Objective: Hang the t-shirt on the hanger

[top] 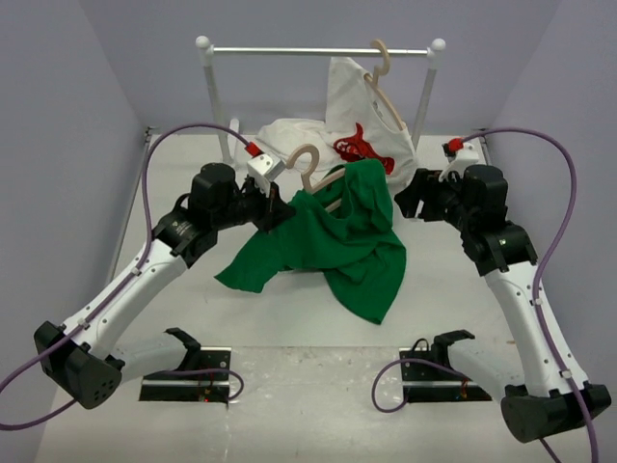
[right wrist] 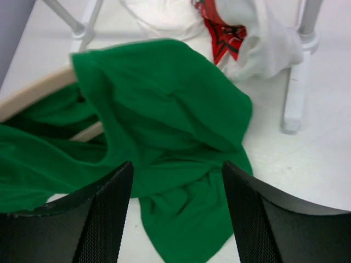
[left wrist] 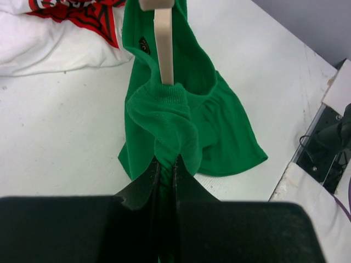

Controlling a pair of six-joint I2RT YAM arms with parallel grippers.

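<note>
The green t-shirt point(top: 342, 246) is held up crumpled above the table, draped over the pale wood hanger point(top: 318, 174), whose hook sticks out above the cloth. My left gripper point(top: 273, 214) is shut on a bunched fold of the t-shirt point(left wrist: 164, 126) at its left edge; a hanger arm point(left wrist: 164, 44) runs into the cloth just beyond the fingers. My right gripper point(top: 410, 204) is open and empty, just right of the shirt. In the right wrist view the t-shirt point(right wrist: 164, 109) covers one hanger shoulder point(right wrist: 33, 93), and the gripper point(right wrist: 176, 181) hovers over the cloth.
A white t-shirt with red print point(top: 362, 111) hangs on a second hanger from the white rail point(top: 318, 50) at the back; more white cloth point(top: 289, 135) lies below it. Rail posts point(right wrist: 296, 82) stand close to the right gripper. Grey walls enclose the table.
</note>
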